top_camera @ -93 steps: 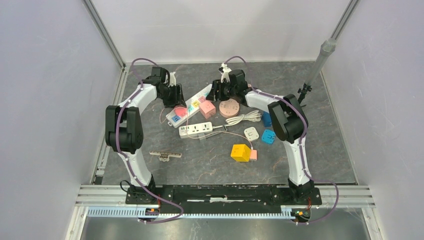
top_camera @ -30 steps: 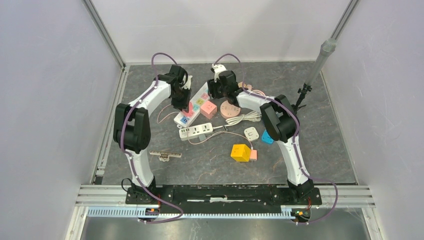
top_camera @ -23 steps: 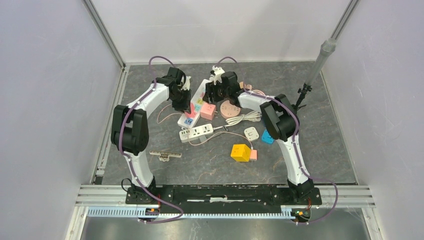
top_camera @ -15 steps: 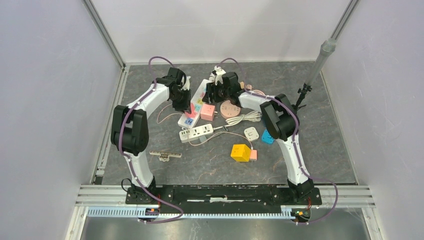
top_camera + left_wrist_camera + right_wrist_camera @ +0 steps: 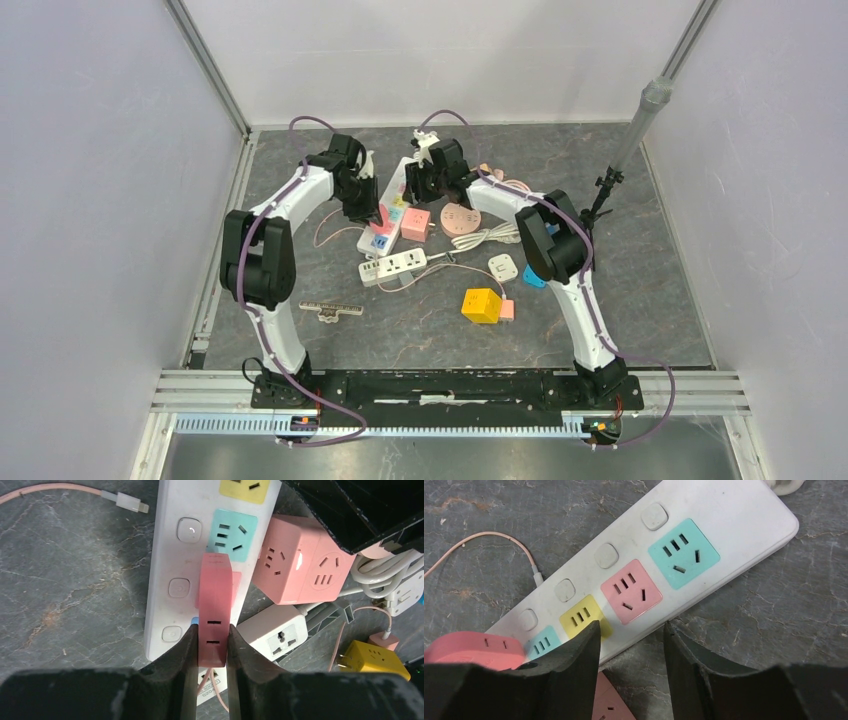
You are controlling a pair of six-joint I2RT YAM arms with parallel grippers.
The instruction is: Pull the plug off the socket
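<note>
A white power strip (image 5: 398, 188) with coloured sockets lies slantwise at the back of the table. A pink plug (image 5: 215, 595) stands on the strip (image 5: 172, 545) over its pink socket. My left gripper (image 5: 212, 647) is shut on the plug's sides; whether its pins are still seated is hidden. In the top view the left gripper (image 5: 373, 208) is at the strip's near half. My right gripper (image 5: 631, 640) hangs open over the strip's (image 5: 724, 520) edge, one finger above the yellow socket, gripping nothing. The same pink plug (image 5: 469, 650) shows at lower left.
A pink cube socket (image 5: 415, 222) touches the strip's right side. Nearby lie a second white strip (image 5: 392, 264), a round pink socket (image 5: 461, 217), a coiled white cable (image 5: 490, 236), a yellow cube (image 5: 481, 304), small white and blue adapters (image 5: 502, 266) and a thin pink cable (image 5: 60, 487).
The right gripper has moved left over the strip's far half and its jaws have narrowed. The left gripper has closed on the plug; the strip has swung more upright.
</note>
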